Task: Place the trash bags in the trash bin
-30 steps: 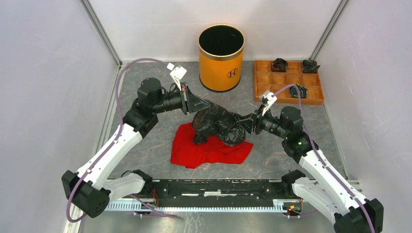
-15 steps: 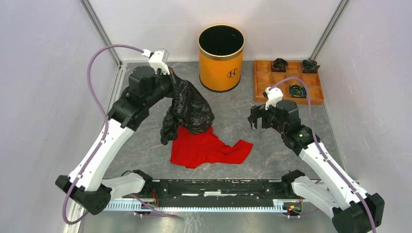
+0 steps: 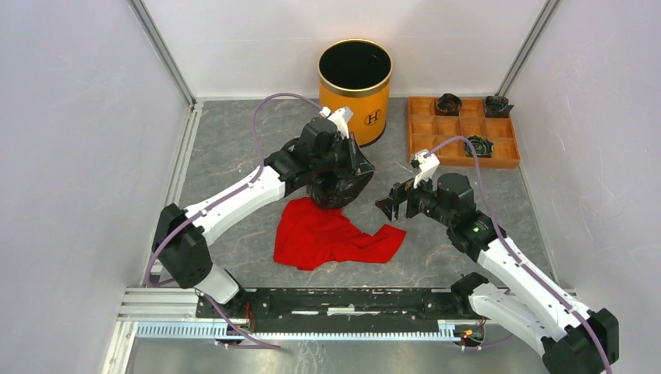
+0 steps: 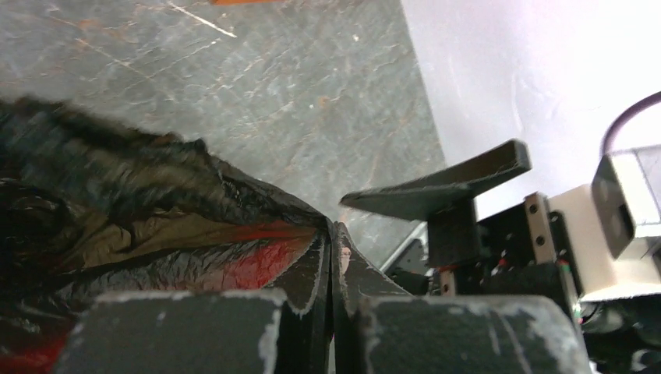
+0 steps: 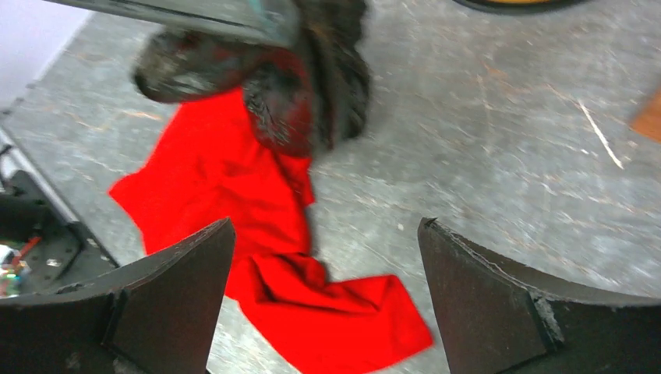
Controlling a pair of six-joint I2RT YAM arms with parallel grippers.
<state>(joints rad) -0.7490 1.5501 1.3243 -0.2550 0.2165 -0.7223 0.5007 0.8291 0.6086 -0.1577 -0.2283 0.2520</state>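
The crinkled black trash bag (image 3: 337,187) hangs bunched from my left gripper (image 3: 355,169), just in front of the orange-yellow trash bin (image 3: 355,89). In the left wrist view the jaws (image 4: 334,234) are closed on a fold of the bag (image 4: 117,195). My right gripper (image 3: 390,204) is open and empty, just right of the bag and apart from it. In the right wrist view its fingers (image 5: 326,226) spread wide over the floor, with the bag (image 5: 312,86) hanging ahead of them.
A red cloth (image 3: 335,238) lies on the grey floor below the bag; it also shows in the right wrist view (image 5: 257,210). An orange-brown compartment tray (image 3: 461,132) with small dark rolled bundles sits at the back right. White walls close in on both sides.
My left gripper has swung the bag from the left side to the middle, in front of the bin. My right gripper let go of the bag earlier and has moved slightly left and lower, open.
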